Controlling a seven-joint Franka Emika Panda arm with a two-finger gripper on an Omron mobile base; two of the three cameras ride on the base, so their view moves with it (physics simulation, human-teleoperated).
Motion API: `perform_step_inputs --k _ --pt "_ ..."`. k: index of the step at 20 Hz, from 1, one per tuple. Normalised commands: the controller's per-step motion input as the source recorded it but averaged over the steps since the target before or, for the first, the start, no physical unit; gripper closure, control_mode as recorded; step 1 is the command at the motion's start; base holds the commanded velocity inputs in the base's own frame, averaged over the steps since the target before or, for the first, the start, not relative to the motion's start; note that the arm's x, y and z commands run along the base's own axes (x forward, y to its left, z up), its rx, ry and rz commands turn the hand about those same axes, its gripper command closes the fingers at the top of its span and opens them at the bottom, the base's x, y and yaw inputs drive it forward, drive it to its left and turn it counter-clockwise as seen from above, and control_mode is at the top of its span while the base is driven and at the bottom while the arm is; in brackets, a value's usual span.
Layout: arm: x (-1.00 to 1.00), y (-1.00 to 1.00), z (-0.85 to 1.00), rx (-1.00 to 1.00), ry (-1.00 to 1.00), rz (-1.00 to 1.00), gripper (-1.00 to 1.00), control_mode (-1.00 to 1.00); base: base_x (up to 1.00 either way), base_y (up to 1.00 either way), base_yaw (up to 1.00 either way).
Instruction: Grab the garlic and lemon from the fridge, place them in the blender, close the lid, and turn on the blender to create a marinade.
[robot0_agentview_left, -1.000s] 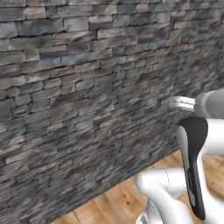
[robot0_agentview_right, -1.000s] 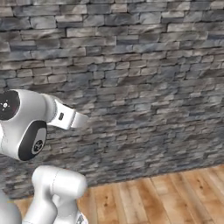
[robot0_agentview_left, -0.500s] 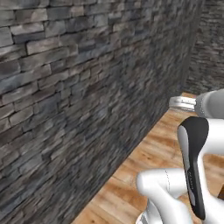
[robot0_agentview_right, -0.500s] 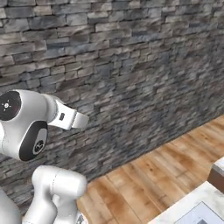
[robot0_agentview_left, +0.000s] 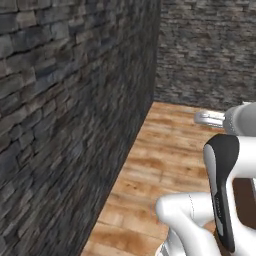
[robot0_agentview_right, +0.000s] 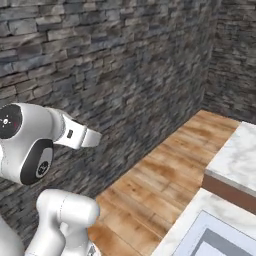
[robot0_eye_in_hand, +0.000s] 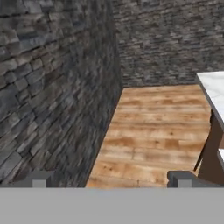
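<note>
Hand view puts the two dark finger tips of the gripper far apart at the bottom of the picture, jaws released, with only bare floor between them and nothing grasped. That wide spread suits an arm being carried along rather than working: it is tucked up near the base, hand pointing forward and slightly down, ready to take the first item once something is within reach.

Past the tips lies the wooden plank floor, running to a far corner where two stretches of dark stone wall meet; the wall runs close along the left. At the right edge stands a white marble counter on a brown cabinet body. In the right base view the same marble counter sits to the right, and nearer the base a second pale surface holds a grey framed panel, too cropped to identify.

Fridge, garlic, lemon, blender and lid are none of them among what the cameras take in, so the task looks barely begun. The likely step in hand is driving or turning the base toward the fridge.
</note>
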Motion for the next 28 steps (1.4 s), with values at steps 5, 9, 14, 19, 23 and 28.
perform_step_inputs --k 5,9,14,19,23,28 --pt "0.00 0.00 0.00 0.00 0.00 0.00 -1.00 1.00 1.00 -0.14 -0.42" --pt "0.00 0.00 0.00 0.00 0.00 0.00 -1.00 1.00 1.00 0.00 -0.34" --pt "0.00 0.00 0.00 0.00 0.00 0.00 -1.00 1.00 1.00 -0.01 -0.32" --pt "0.00 0.00 0.00 0.00 0.00 0.00 -1.00 1.00 1.00 -0.09 -0.28" --pt "0.00 0.00 0.00 0.00 0.00 0.00 -1.00 1.00 1.00 -0.01 -0.27" --pt "0.00 0.00 0.00 0.00 0.00 0.00 -1.00 1.00 1.00 0.00 -0.35"
